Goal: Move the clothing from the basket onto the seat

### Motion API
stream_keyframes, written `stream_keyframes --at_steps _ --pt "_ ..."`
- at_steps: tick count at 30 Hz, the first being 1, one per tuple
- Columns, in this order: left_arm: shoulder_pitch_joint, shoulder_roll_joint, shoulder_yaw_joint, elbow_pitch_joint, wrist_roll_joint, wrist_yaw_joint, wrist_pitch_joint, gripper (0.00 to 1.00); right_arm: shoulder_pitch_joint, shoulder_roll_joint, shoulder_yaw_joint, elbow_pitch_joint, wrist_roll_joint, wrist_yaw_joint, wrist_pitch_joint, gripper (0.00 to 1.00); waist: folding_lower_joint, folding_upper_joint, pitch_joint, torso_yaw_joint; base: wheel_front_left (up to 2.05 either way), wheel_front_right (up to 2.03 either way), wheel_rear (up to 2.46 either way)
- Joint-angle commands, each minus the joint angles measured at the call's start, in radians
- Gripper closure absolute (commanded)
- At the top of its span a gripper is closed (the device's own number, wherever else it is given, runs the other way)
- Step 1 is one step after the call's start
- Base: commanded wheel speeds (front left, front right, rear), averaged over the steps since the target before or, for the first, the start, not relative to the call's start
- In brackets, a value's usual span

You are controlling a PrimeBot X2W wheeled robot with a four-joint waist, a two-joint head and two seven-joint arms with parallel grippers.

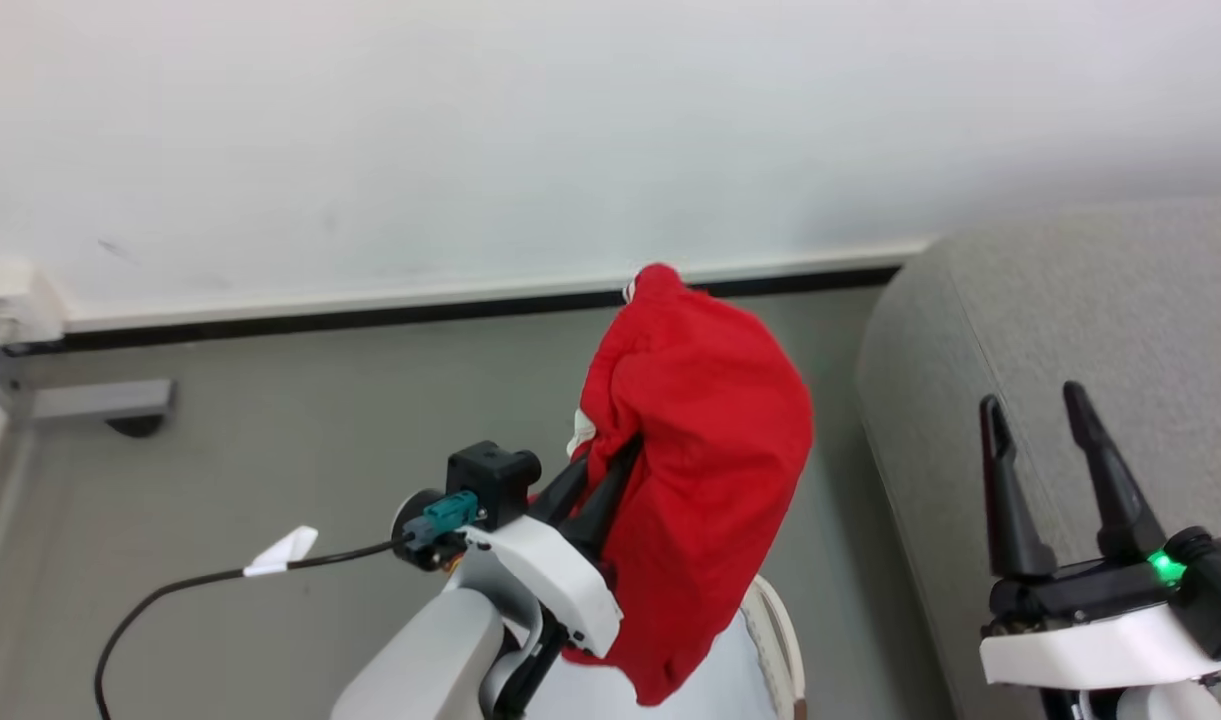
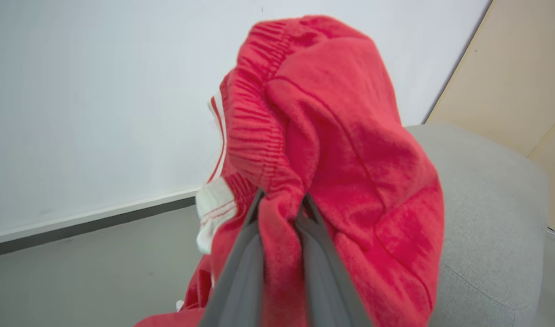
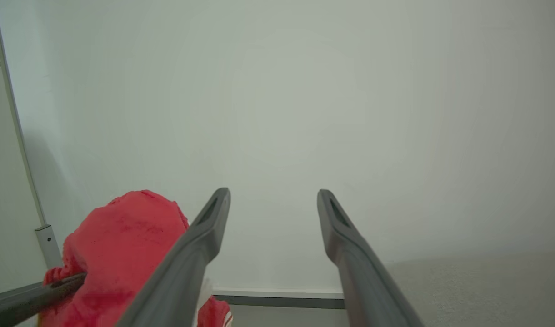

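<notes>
Clothing (image 1: 700,470) hangs from my left end effector (image 2: 282,202), whose two fingers (image 2: 241,272) are clamped on a fold of the red fabric just under the gathered waistband (image 2: 254,113). Its long axis runs along my fingers. The waistband bunches up past the fingertips, pointing toward the wall (image 1: 570,130), and the loose bulk drapes back down over the right side of the fingers and past my wrist. A white-striped edge shows on their left. The seat (image 1: 1070,300) lies to the right of this end effector, apart from the clothing. My right end effector (image 1: 1032,400) stands wide open and holds nothing, with the clothing off to its left.
</notes>
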Motion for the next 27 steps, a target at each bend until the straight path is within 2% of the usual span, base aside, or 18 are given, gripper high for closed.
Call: stream_keyframes --at_steps 1,10,14,21,27 --pt "0.013 0.011 0.003 -0.034 -0.002 0.003 -0.002 1.00 0.018 -0.007 0.008 0.004 0.013 -0.002 0.001 0.00 0.0003 0.0000 -0.035 0.029 0.00 0.00 0.00" --pt "-0.004 0.053 0.030 -0.281 -0.021 0.044 0.068 1.00 0.041 -0.007 0.064 0.019 0.024 -0.002 0.001 0.00 0.0003 0.0000 -0.055 0.052 0.00 0.00 0.00" --pt "-0.002 0.074 0.042 -0.349 -0.026 0.070 0.098 1.00 0.040 -0.005 0.079 0.021 0.026 -0.002 0.001 0.00 0.0003 0.0000 -0.059 0.049 0.00 0.00 0.00" --pt "0.030 0.096 0.050 -0.406 -0.035 0.095 0.122 1.00 0.036 -0.014 0.101 0.023 0.035 -0.002 0.001 0.00 0.0003 0.0000 -0.065 0.038 0.00 0.00 0.00" --pt "0.049 0.090 0.046 -0.411 -0.049 0.106 0.121 1.00 0.032 -0.028 0.154 0.022 0.052 -0.002 0.001 0.00 0.0003 0.0000 -0.072 0.035 0.00 0.00 0.00"
